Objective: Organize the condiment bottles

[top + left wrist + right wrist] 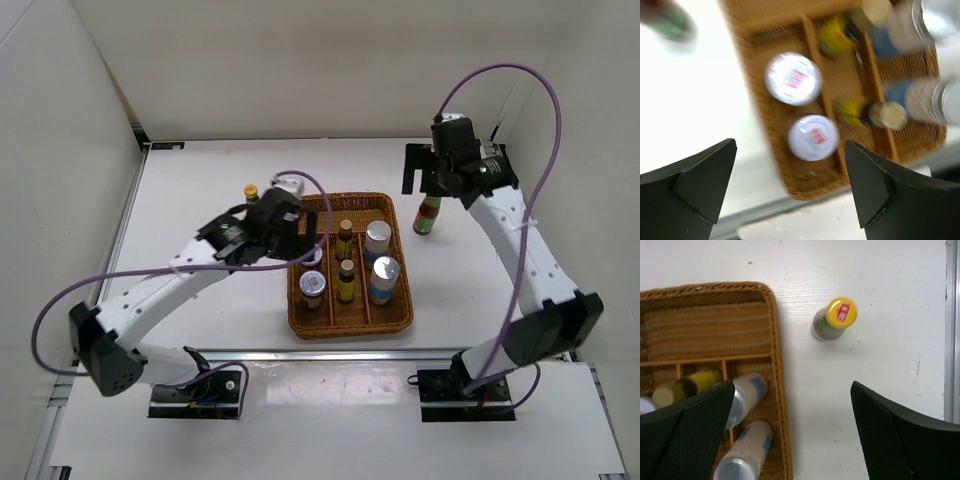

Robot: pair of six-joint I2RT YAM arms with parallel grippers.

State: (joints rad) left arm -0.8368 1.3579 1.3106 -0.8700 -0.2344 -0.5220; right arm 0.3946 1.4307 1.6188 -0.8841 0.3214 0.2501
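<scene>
Condiment bottles (346,280) mostly fill the wicker tray (352,333); one tall yellow-capped bottle (835,319) stands just outside its right rim, a second tall bottle (251,192) off its far-left corner. Our left gripper (790,142) and right gripper (792,385) hang spread, empty. We fear an off-centre pinch would topple either tall one

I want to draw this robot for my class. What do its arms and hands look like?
The left arm and right arm are white tubes with chunky black joints. A thin purple cable loops along each one. The left hand and right hand each have two black wedge-shaped fingers, with no markings showing.
</scene>
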